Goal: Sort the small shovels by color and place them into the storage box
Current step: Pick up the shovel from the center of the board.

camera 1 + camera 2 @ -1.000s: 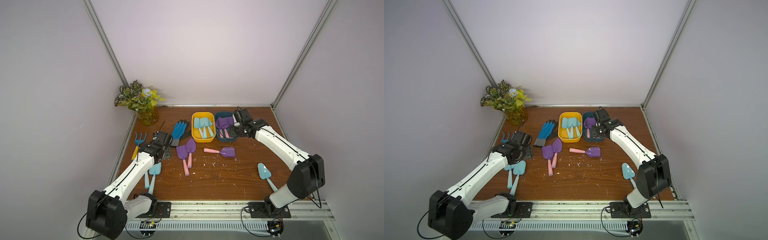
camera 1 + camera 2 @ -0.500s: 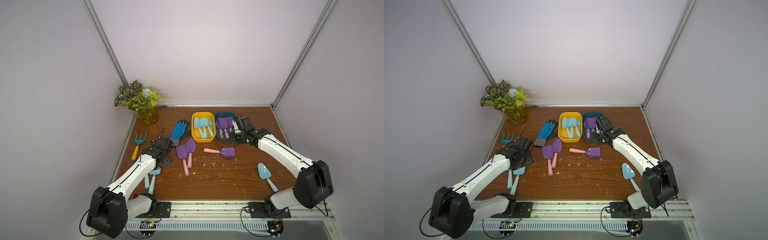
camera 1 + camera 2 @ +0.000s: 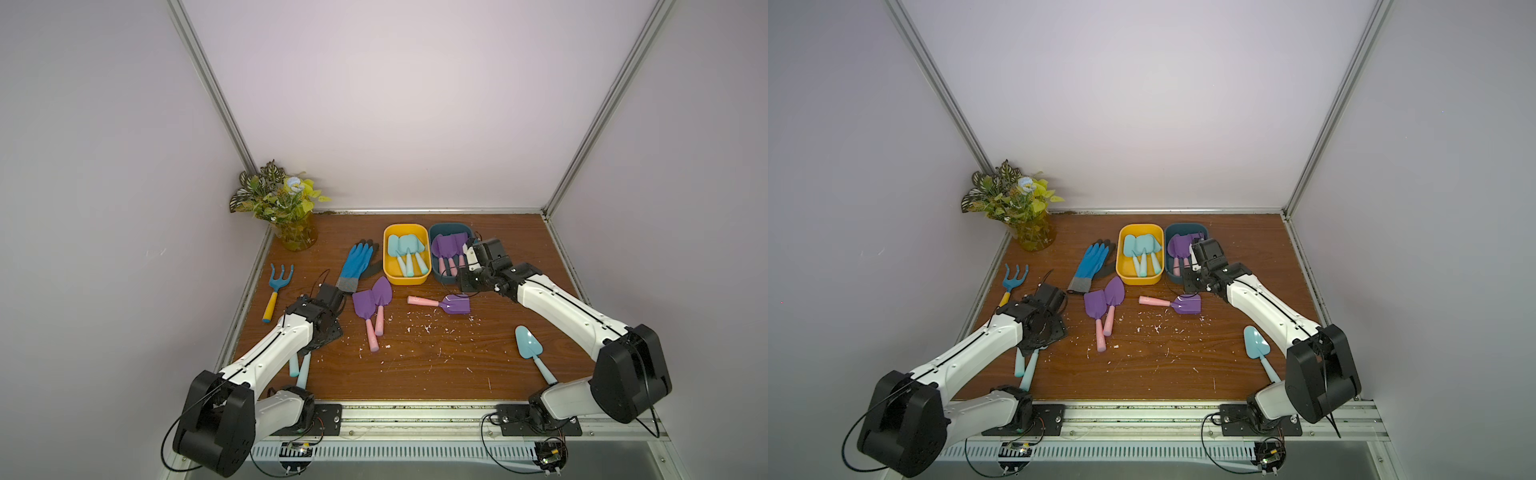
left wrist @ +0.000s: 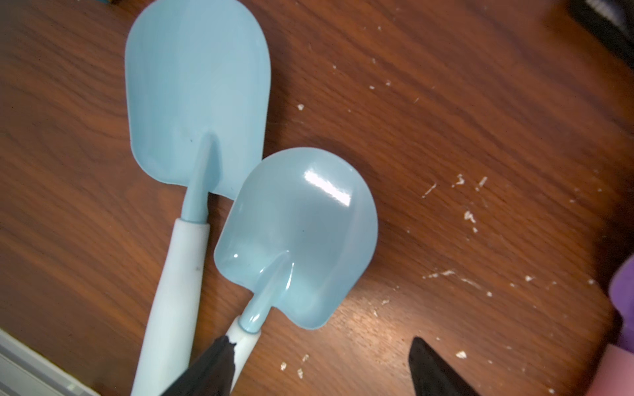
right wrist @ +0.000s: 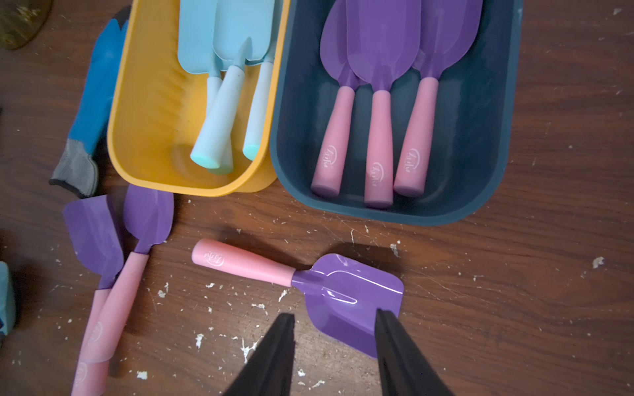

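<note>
Wooden table (image 3: 415, 374): lone aqua shovel (image 3: 527, 341) near front edge.

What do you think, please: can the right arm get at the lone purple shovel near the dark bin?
Probably yes: the right tool hangs open just over the blade of the lone purple shovel, with nothing in between.

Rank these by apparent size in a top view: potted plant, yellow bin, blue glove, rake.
1. potted plant
2. yellow bin
3. blue glove, nearly as long as the bin but slimmer, so a close call
4. rake, thinnest
</note>
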